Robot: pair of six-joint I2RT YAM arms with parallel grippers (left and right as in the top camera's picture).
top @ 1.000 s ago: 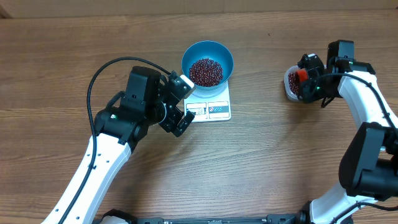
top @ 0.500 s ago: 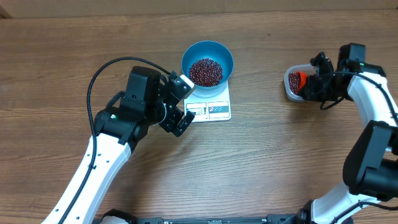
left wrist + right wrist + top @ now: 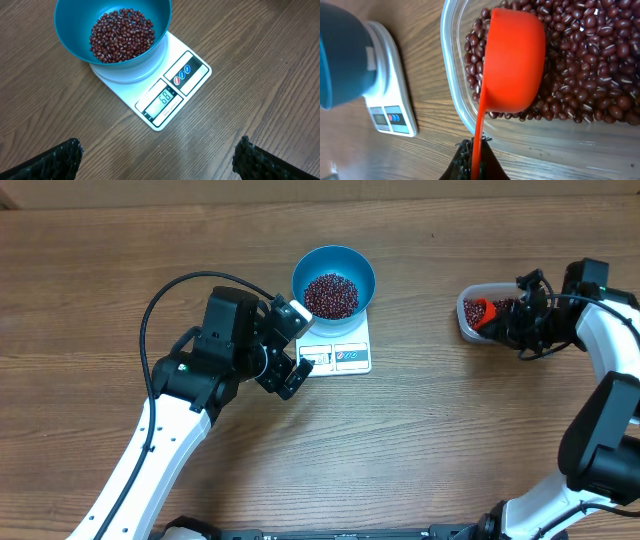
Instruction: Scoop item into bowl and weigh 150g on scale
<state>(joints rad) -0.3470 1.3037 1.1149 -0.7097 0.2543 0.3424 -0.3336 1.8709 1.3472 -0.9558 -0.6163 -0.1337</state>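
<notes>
Currently the right gripper [image 3: 472, 161] is clamping the orange scoop [image 3: 512, 65] over the beans [image 3: 585, 55] in the tub [image 3: 451, 80] while the left gripper [image 3: 159, 161] is hovering wide open near the scale [image 3: 176, 86].

The wooden desk [image 3: 420, 430] carries a white scale [image 3: 350, 356] near its middle and a clear tub [image 3: 462, 318] well apart, to the right.

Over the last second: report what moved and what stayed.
The right arm twisted its wrist over the tub, its fingers shut on the orange scoop, which stayed in the tub. Left arm, bowl and scale did not move.
</notes>
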